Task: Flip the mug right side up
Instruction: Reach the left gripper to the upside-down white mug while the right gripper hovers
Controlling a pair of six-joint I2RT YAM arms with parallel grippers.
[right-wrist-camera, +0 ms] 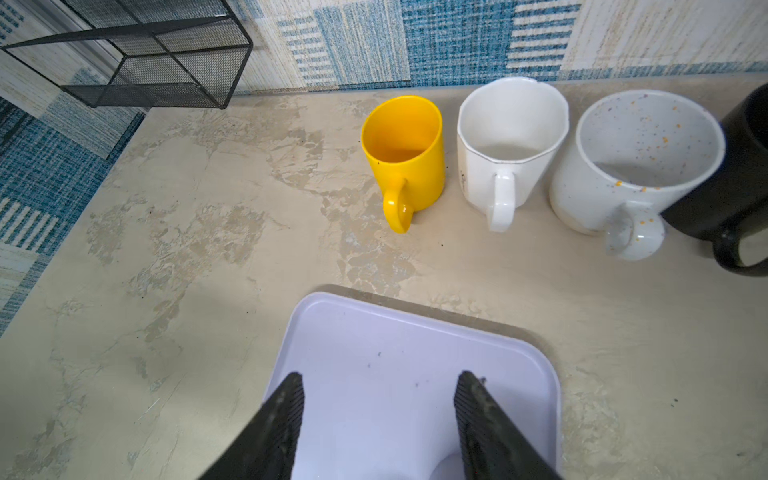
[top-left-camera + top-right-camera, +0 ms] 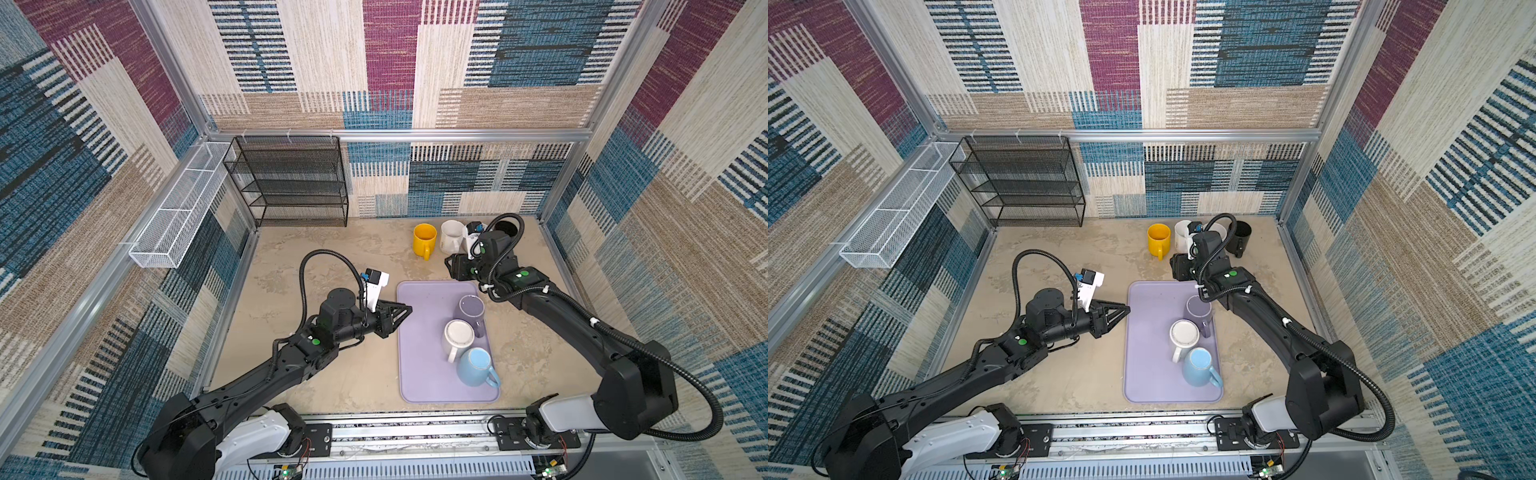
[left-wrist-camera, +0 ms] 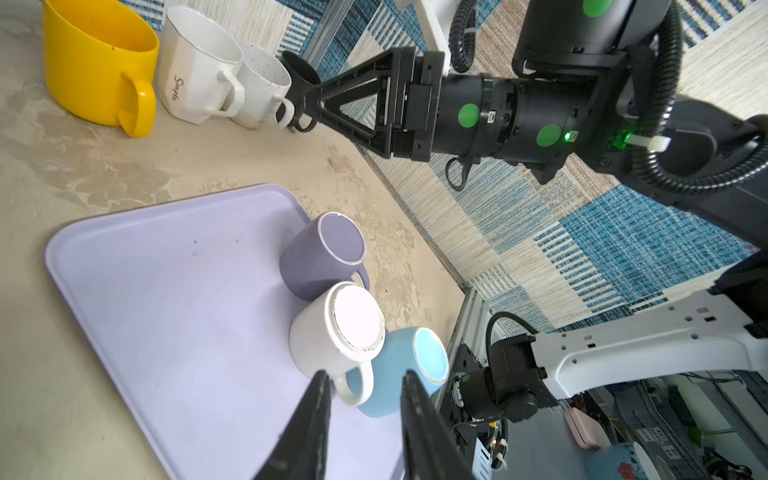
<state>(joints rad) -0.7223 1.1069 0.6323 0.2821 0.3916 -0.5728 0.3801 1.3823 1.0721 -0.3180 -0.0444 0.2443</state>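
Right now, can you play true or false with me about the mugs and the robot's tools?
1. The purple mug, white mug and blue mug sit upside down on the tray. True.
2. The yellow mug is upside down. False: it stands mouth up on the table.
3. The left tool holds the white mug. False: it is empty, jaws apart, by the tray's edge.
4. The black mug stands in the back row, off the tray. True.
5. The right tool is open and empty. True.
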